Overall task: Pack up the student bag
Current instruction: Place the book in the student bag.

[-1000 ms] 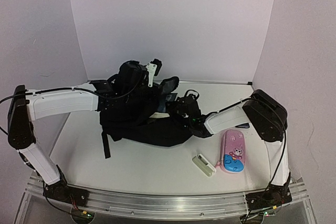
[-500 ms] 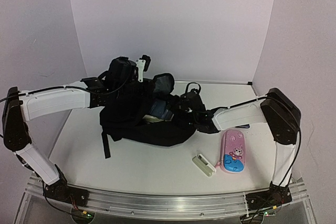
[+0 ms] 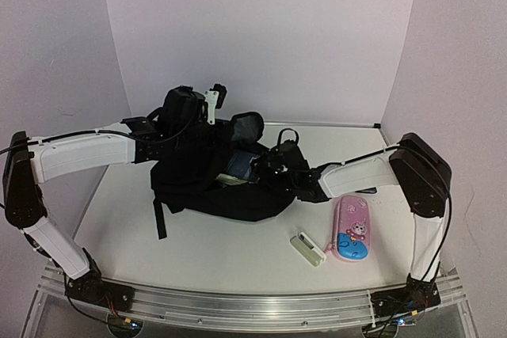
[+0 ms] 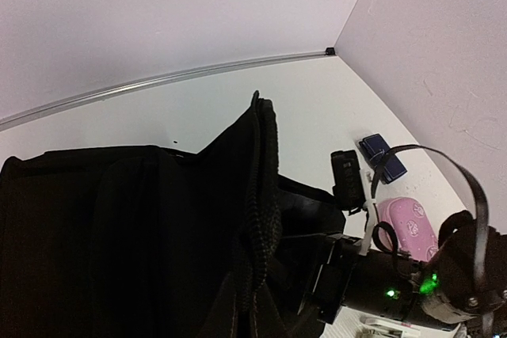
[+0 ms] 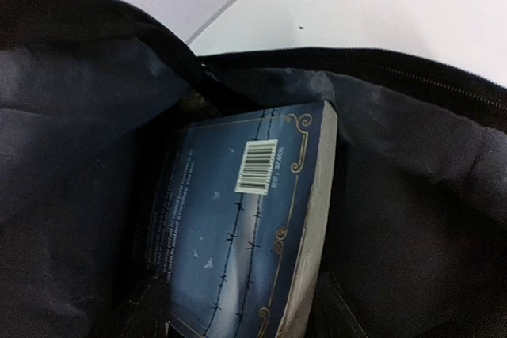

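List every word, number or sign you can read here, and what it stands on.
Barcode on book: digits too small to read.
Book's back-cover print: too blurred to read.
Pencil case: cartoon only, no legible words.
No other text visible.

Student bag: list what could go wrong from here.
1. The left gripper alone seems to hold the student bag open; if the fabric slips, the mouth may collapse onto the right gripper.
2. The book lies just inside the mouth, so the right gripper could snag it or the zipper edge when pulling out.
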